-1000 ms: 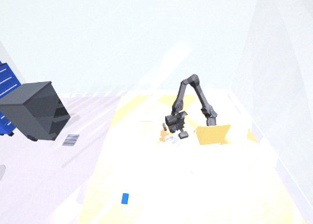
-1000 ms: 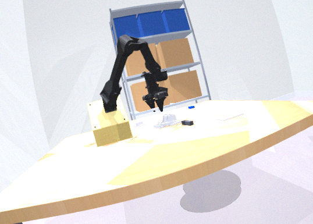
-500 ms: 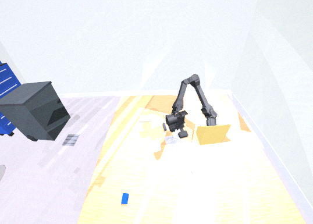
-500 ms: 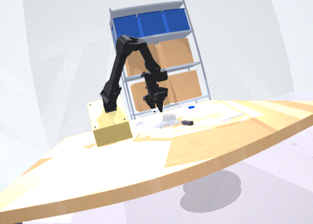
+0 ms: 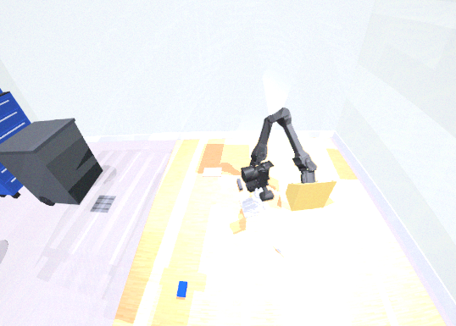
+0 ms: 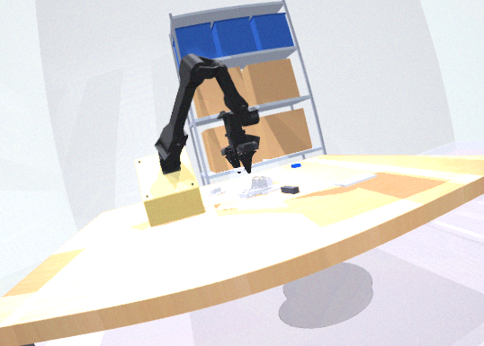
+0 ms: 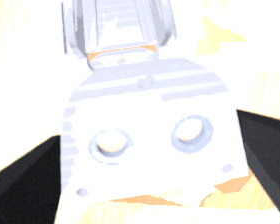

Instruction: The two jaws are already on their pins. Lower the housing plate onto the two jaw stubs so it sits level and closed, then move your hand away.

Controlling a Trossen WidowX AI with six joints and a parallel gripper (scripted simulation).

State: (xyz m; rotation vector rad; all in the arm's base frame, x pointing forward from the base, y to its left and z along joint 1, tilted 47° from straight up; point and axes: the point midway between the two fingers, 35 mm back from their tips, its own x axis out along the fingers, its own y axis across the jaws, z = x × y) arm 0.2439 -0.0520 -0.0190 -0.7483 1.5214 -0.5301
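Observation:
The housing plate (image 7: 151, 112) is pale, rounded at its far corners, with two large round holes and small holes near its edges. My gripper (image 7: 150, 131) (image 6: 243, 172) is shut on its two sides, with a black finger at left and right. The pale jaw assembly (image 7: 122, 25) (image 6: 261, 181) (image 5: 253, 208) stands on the table, and the plate is held above table height, apart from it in the exterior view. In the wrist view the assembly shows beyond the plate's far edge. Pale surface shows through both holes. The stubs and pins cannot be made out.
A dark block (image 5: 240, 184) (image 6: 290, 190) lies beside the assembly. A flat white panel (image 5: 212, 172) (image 6: 355, 180) lies farther off. A blue block (image 5: 182, 289) (image 6: 295, 165) and a small pale piece (image 5: 278, 251) lie on the table. The arm stands on a yellow box (image 5: 310, 196) (image 6: 175, 208).

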